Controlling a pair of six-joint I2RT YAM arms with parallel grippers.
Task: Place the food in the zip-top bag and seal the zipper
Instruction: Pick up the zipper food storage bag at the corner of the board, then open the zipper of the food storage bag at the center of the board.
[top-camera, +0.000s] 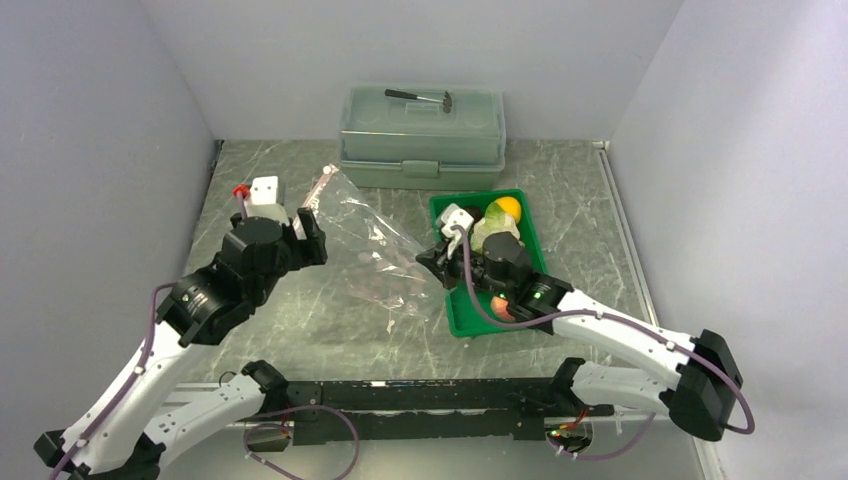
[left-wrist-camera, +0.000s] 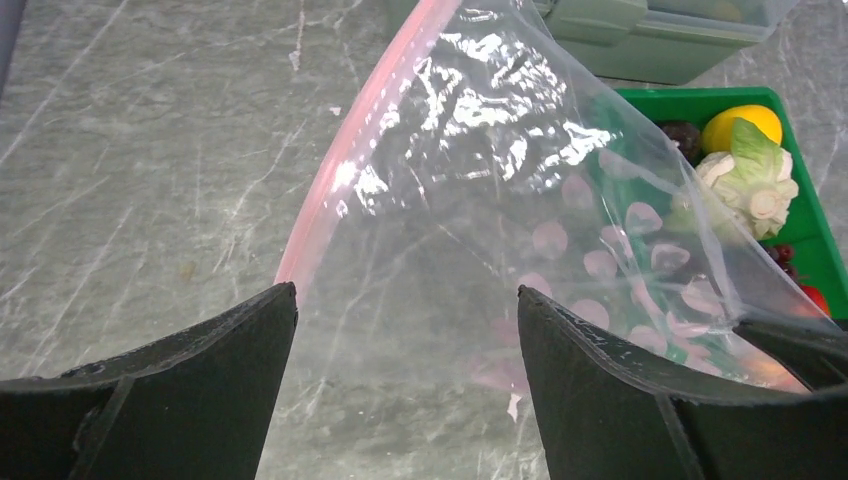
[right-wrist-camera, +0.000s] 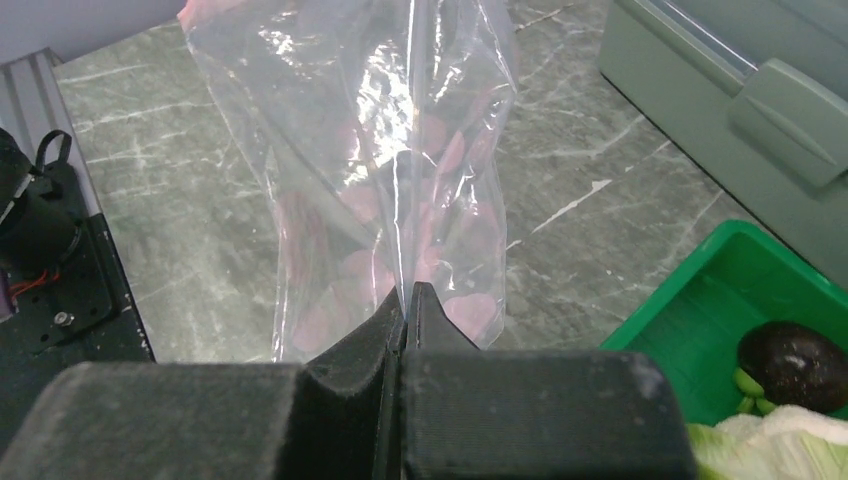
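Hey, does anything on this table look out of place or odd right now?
Only one thing: a hammer lies on the lid of the grey-green box at the back, odd for a food-packing job. Nothing looks spilled or damaged.

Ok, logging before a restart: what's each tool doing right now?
Left tool: open.
Right tool: closed on the plastic bag.

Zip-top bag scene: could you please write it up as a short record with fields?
bag: clear zip-top bag, pink zipper, no food seen inside
left claw: open, bag beyond its fingertips
right claw: shut on the bag film
food: leafy vegetable and yellow fruit, in green tray
background: lidded box, hammer on top
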